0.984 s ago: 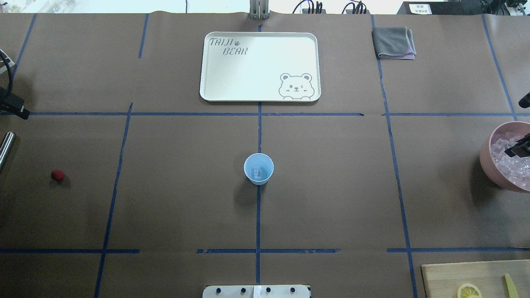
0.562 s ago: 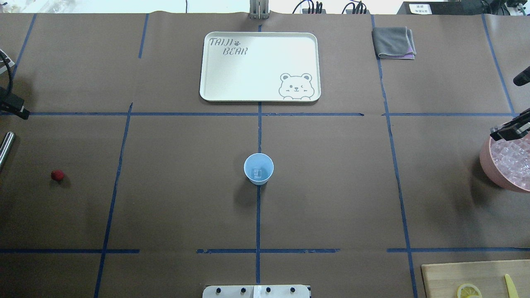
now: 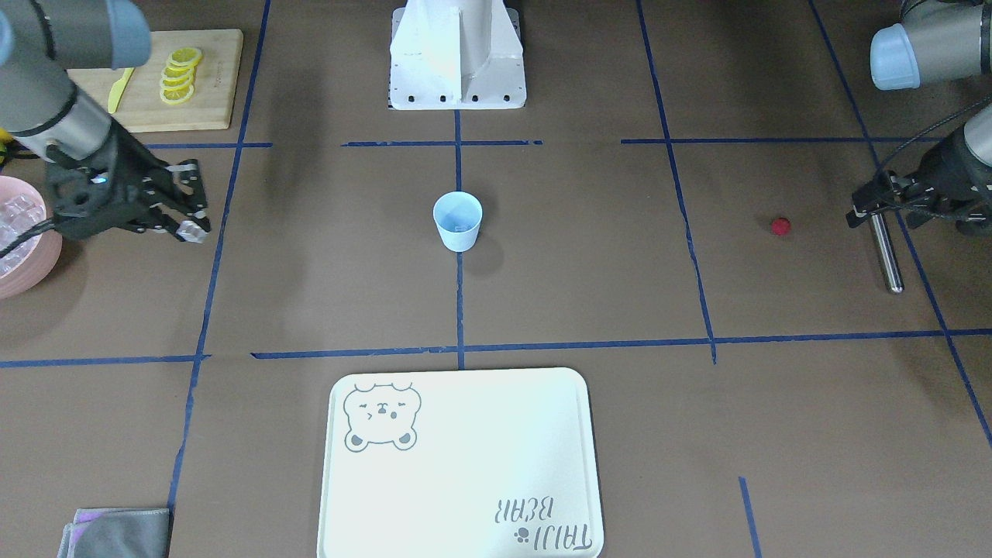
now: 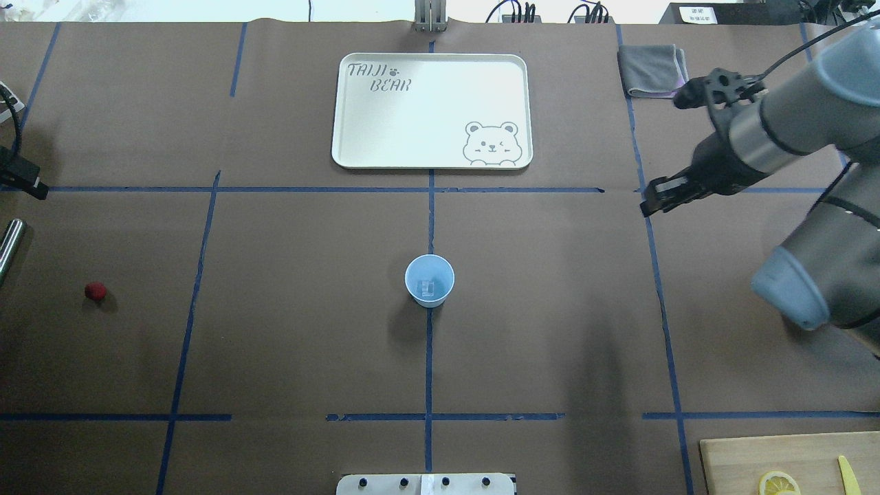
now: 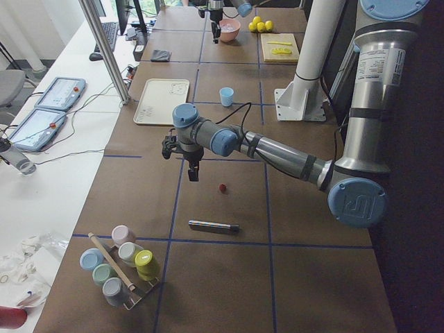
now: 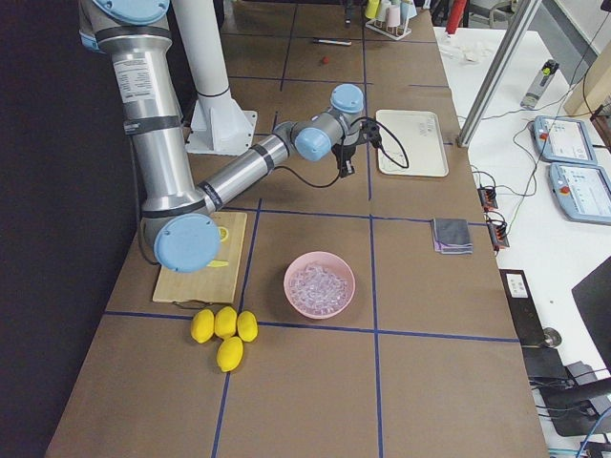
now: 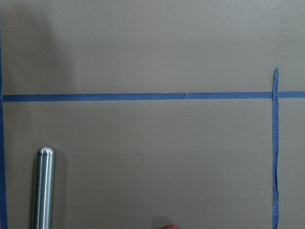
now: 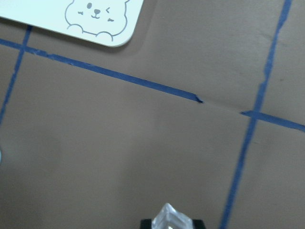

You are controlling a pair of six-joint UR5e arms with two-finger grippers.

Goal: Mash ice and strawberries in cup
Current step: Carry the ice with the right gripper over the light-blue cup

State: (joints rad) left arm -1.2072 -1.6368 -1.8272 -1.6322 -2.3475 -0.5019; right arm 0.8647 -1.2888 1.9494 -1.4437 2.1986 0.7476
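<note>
R arm's fingers point(image 4: 658, 196) are closed narrow on one small clear glassy ice cube point(image 8: 174, 219). They hold it above the brown-paper desk point(image 4: 309, 330), well apart from both the big pink bowl point(image 3: 39, 267) of ice and the small pale blue plastic cup point(image 3: 457, 232). Cup stands upright at desk centre on a blue tape line point(image 4: 428, 357), w/ one cube point(image 4: 427, 287) already at its bottom. Handling, as judgement: ice is hard & stiff but prob. wet-slick. It wants a pinch across two flat opposite faces, roughly as the wrist view shows, firm but not crushing. A corner grip would likely let it squirt out. Cube is much smaller than cup mouth, so a release from just over the rim should do. Cup looks thin, light, tapered, so it's easy to tip or skid if nudged, esp. under mashing. Best steadied round its wall below the rim, not by the rim edge. Small round red strawberry point(image 4: 95, 291) lies on desk far to robot's left, well apart from cup. It's prob. soft, bruisable & may roll, so take it gently across its middle. Polished metal rod point(image 3: 883, 252) lies flat near the berry, close to L arm's fingers point(image 5: 193, 172). Rod looks smooth, rigid, likely slippery, so grip around the shaft toward one end. The L arm's fingers are wide open.
</note>
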